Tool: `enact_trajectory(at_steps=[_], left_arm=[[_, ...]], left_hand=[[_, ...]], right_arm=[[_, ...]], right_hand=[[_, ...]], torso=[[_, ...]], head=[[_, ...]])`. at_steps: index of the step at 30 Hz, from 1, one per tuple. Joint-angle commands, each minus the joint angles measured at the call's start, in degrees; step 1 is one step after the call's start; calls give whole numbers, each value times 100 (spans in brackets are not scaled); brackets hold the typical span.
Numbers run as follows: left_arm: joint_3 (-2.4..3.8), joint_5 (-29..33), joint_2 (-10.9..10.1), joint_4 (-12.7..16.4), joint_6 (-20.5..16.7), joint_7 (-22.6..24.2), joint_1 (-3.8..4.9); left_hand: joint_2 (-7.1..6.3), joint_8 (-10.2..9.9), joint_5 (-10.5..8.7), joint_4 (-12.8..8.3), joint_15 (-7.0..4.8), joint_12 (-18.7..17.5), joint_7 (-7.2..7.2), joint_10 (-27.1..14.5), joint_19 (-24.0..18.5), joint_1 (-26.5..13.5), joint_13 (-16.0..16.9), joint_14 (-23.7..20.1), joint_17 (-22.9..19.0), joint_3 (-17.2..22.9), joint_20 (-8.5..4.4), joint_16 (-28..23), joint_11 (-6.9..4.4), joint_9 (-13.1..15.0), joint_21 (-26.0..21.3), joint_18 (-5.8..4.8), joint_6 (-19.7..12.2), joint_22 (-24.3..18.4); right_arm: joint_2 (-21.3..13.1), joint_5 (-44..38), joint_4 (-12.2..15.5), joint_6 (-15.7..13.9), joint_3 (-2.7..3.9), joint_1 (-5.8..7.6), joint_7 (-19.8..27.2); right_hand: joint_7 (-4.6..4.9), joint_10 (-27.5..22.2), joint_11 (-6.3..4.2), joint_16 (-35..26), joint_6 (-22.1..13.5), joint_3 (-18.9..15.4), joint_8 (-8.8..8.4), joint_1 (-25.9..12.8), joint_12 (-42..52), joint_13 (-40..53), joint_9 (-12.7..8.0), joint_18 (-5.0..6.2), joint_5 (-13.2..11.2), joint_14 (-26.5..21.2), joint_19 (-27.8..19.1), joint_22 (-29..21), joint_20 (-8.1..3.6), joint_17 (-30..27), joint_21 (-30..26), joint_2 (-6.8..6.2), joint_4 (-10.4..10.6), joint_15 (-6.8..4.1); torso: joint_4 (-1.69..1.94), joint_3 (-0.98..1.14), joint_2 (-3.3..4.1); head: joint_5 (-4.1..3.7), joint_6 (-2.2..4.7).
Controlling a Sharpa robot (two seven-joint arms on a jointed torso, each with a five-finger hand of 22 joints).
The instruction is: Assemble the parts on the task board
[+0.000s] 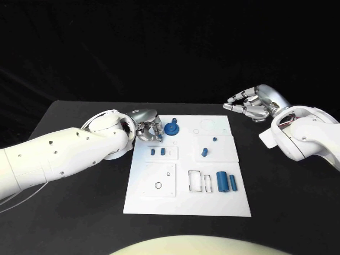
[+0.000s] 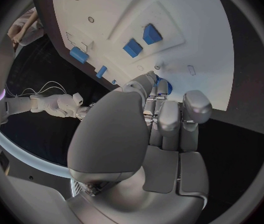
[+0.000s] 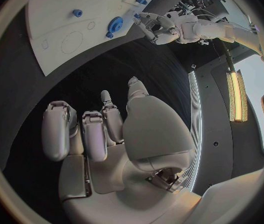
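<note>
The head view looks obliquely down from above the robot onto the black table [image 1: 70,159], taking in the whole white board [image 1: 187,204] from a moderate height. The left wrist view sits close behind the left hand [image 2: 151,134], facing across the board's near corner. The right wrist view sits behind the right hand [image 3: 101,134], held off the board over the table and facing back toward it. All three views share the board and the round blue part [image 1: 172,129].

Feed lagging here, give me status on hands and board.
Left hand at the round blue part, grip unclear. Right hand curled, empty, off the task board. Nothing blocking.
</note>
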Motion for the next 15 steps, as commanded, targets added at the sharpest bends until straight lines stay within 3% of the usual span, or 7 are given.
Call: enact_trajectory(at_steps=[1, 15], left_arm=[[2, 49, 12, -15, 151, -29, 3], [-11, 50, 51, -58, 342, -71, 1]], left_hand=[[-29, -24, 18, 3, -8, -25, -3, 35, 35, -29, 8, 23, -5, 29, 19, -6, -9, -9, 21, -58, 28, -3], [-34, -31, 17, 1, -8, -36, -5, 39, 26, -44, 9, 17, -27, 33, 20, -16, -8, -11, 12, -56, 32, -17]], right_arm=[[-1, -29, 11, 39, 0, -3, 40], [-5, -29, 17, 39, 0, -3, 35]], right_hand=[[-18, -9, -35, -25, -5, -26, 22, 0, 5, 249, -9, 107, 37, 442, -45, 298, -9, 816, -35, 55, -6, -41], [-18, -9, -35, -25, -5, -26, 22, 0, 5, 249, -9, 107, 37, 442, -45, 298, -9, 816, -35, 55, -6, -41]], torso=[[1, 2, -1], [5, -2, -2]], head=[[-1, -4], [-19, -18]])
